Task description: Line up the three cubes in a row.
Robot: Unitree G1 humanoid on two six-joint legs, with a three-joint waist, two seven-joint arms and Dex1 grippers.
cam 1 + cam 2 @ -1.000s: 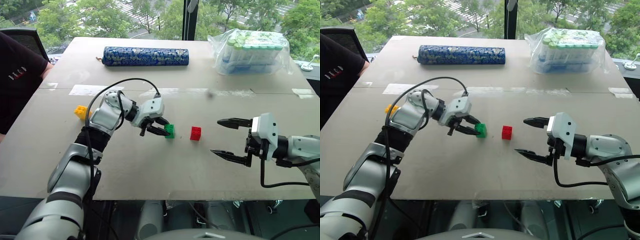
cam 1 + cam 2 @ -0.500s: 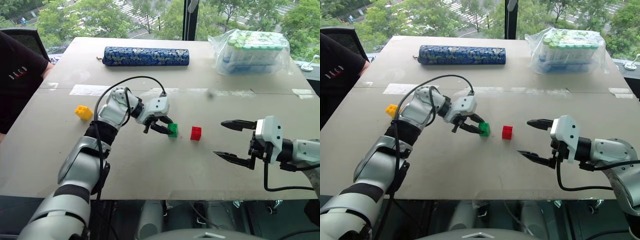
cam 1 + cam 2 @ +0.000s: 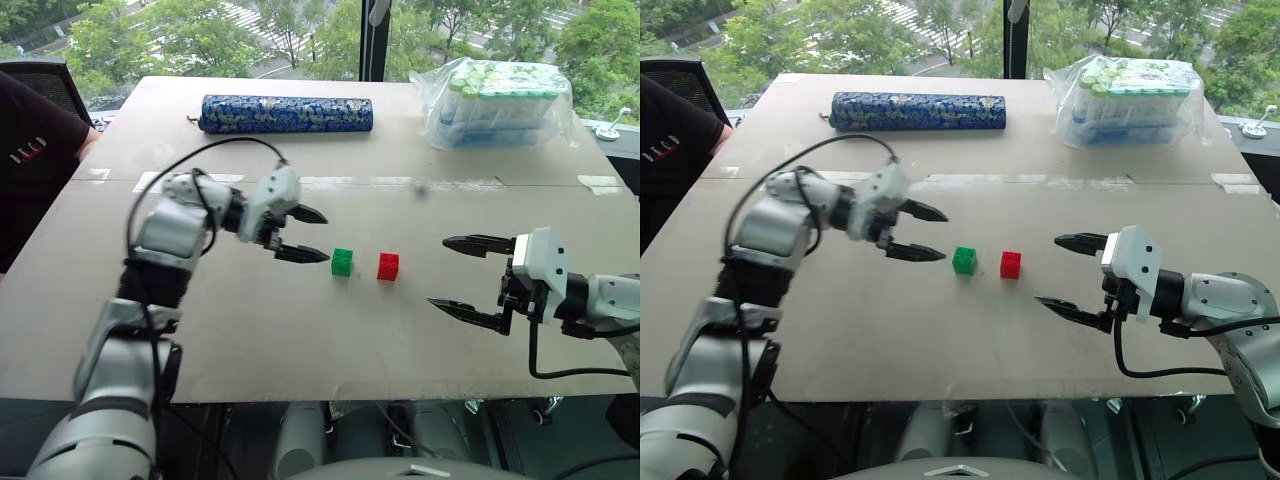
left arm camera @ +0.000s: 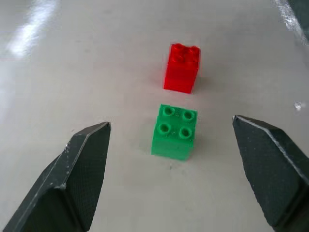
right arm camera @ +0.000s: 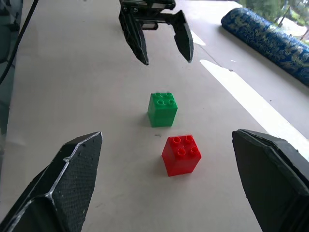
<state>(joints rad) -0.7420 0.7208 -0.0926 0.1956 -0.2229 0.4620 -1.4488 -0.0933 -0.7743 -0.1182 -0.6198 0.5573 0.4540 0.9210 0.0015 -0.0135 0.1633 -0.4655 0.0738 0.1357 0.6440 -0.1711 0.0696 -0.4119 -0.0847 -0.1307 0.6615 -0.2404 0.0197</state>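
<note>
Green cube (image 3: pixel 342 262), red cube (image 3: pixel 389 266), beige desk (image 3: pixel 300 330). Roll (image 3: pixel 287 113) behind the green cube: blue with pale speckled pattern. Tool fingers (image 4: pixel 82 169) black.

Glossy moulded plastic green brick (image 4: pixel 174 131) and red brick (image 4: pixel 182 67), studs shiny; smooth, faintly sheened pale worktop (image 3: pixel 300 330); matt black fingers (image 5: pixel 72 179) with finely pebbled faces; crinkly clear plastic bag (image 3: pixel 500 100); blue patterned roll (image 3: pixel 287 113), soft sheen
</note>
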